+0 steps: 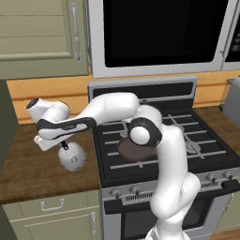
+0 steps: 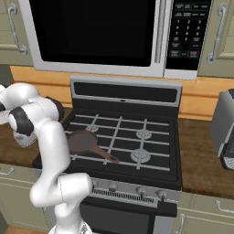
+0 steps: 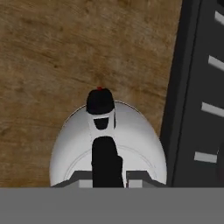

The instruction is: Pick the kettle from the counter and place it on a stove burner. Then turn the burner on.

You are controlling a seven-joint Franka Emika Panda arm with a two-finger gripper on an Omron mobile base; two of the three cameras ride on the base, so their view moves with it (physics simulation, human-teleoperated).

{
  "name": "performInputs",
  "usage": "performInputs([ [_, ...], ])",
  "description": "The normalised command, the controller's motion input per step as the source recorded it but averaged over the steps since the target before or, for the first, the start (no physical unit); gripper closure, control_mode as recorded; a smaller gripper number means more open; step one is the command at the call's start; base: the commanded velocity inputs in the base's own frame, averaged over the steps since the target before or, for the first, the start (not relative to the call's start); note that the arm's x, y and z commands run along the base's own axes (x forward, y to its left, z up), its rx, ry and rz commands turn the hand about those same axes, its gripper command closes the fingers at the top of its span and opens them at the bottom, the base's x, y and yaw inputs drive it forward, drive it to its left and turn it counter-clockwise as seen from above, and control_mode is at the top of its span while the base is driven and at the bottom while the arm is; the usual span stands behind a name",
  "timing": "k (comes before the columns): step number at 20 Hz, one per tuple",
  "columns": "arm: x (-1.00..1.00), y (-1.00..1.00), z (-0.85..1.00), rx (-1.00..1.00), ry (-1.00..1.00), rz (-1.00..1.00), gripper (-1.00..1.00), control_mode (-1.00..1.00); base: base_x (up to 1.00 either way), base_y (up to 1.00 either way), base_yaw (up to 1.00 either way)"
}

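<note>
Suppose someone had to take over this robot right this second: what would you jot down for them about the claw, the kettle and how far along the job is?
Claw: directly over the kettle, at its black top handle. Whether it is open or shut on the handle cannot be told from these views.
Kettle: on the wooden counter, just left of the stove's edge. Whether it is lifted at all is unclear.
Stove: a brown frying pan sits on the front left burner. The front right burner is free.
Done: the arm has reached the kettle.
Left: confirm the grip, carry the kettle to a free burner, set it down, turn that burner's knob.
</note>
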Motion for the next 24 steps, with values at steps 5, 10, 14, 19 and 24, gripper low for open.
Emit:
performInputs([
  [5, -0.35, -0.95, 0.41, 0.07, -0.59, 0.0, 1.0, -1.0, 0.0, 0.0, 0.0],
  [10, -0.05, -1.0, 0.42, 0.1, -0.42, -0.12, 1.0, -1.0, 0.0, 0.0, 0.0],
  [14, 0.06, -1.0, 0.57, 0.15, -0.15, -0.3, 1.0, -1.0, 0.0, 0.0, 0.0],
  [19, 0.16, -1.0, 0.59, 0.19, 0.0, -0.39, 1.0, -1.0, 0.0, 0.0, 0.0],
  [24, 0.17, -1.0, 0.33, 0.15, -0.02, -0.36, 1.0, -1.0, 0.0, 0.0, 0.0],
])
